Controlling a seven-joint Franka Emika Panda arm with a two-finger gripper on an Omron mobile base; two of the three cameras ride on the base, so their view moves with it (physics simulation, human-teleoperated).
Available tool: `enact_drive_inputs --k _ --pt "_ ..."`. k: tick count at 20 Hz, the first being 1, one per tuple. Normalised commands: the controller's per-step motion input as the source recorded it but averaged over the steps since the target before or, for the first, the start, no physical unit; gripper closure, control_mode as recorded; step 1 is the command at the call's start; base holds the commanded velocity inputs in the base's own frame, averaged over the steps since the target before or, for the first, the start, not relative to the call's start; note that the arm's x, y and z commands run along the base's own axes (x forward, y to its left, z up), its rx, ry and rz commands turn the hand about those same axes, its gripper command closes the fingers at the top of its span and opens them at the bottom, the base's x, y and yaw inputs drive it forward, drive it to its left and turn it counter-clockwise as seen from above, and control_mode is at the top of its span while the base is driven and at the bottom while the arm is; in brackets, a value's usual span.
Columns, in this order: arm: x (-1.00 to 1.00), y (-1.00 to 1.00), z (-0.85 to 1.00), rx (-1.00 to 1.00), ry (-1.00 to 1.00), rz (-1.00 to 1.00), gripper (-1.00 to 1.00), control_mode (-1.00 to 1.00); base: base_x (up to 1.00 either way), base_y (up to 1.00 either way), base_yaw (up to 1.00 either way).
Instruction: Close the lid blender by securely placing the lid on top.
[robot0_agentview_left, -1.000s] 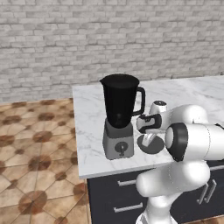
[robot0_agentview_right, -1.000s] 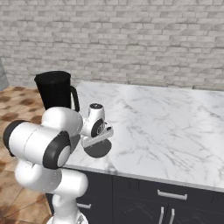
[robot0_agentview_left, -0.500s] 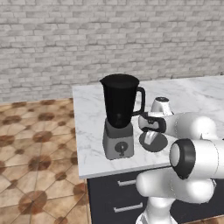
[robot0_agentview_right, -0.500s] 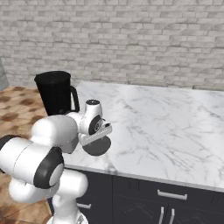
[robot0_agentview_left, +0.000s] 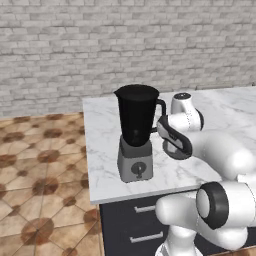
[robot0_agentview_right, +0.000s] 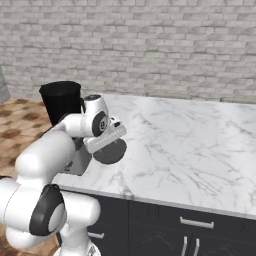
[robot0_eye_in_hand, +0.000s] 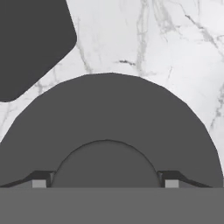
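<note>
Lid (robot0_agentview_right: 110, 150): a flat, round, dark-grey disc, seen in the right base view under the hand and over the marble, near the table's front edge. In the hand view the lid (robot0_eye_in_hand: 109, 127) is seen as a broad dark arc with a raised round centre, flanked at the bottom by the two dark fingertips (robot0_eye_in_hand: 39, 180), one on each side of that centre. The jaws (robot0_eye_in_hand: 105, 181) are thus taken to be clenched on the lid's raised centre. The lid is held above the table. In the left base view the lid (robot0_agentview_left: 175, 142) appears as a dark rim at the end of the white arm, just beside the blender's handle.

Blender (robot0_agentview_left: 136, 137): a tall black tapered jar with a side loop handle, set upright on a boxy grey base with a round dial, standing near the left front corner of the table. Its mouth is open, with no lid on it. In the right base view the jar (robot0_agentview_right: 61, 102) is partly hidden behind the arm.

Table (robot0_agentview_right: 190, 145): white marble top with grey veins, dark drawer fronts with silver handles below.

Surroundings: a grey brick wall (robot0_agentview_left: 100, 45) behind, a brown tiled floor (robot0_agentview_left: 40, 170) to the left.
</note>
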Motion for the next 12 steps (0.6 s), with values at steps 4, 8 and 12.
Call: enact_drive_inputs --k 4,8,12 --pt "-0.13 -0.43 0.63 0.0 0.0 0.0 1.0 -1.0 0.0 0.0 0.0" --pt "-0.33 -0.26 0.77 0.0 -0.06 0.0 1.0 -1.0 0.0 0.0 0.0" --pt "-0.19 0.0 0.99 0.0 -0.08 0.0 1.0 -1.0 0.0 0.0 0.0"
